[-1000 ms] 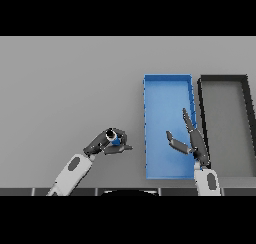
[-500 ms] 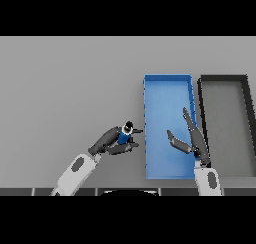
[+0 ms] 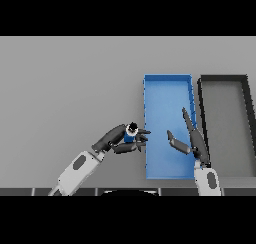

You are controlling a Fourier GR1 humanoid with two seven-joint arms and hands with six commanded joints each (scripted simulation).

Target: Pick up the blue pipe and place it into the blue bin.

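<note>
You've got the left hand [image 3: 121, 139] w/ fingers curled round the blue pipe [image 3: 131, 135], clamped on it just beside the blue bin's [image 3: 165, 79] left wall, about level w/ the bin's lower half. Fingertips reach to the wall's edge; pipe itself sits outside the bin. Can't tell if pipe is clear of the grey table [image 3: 65, 88]. Your right hand [image 3: 191, 139] shows over the bin's right side, fingers straight and apart, thumb spread, holding nothing. Dark bin [image 3: 223, 79] stands right of the blue one, side by side.
</note>
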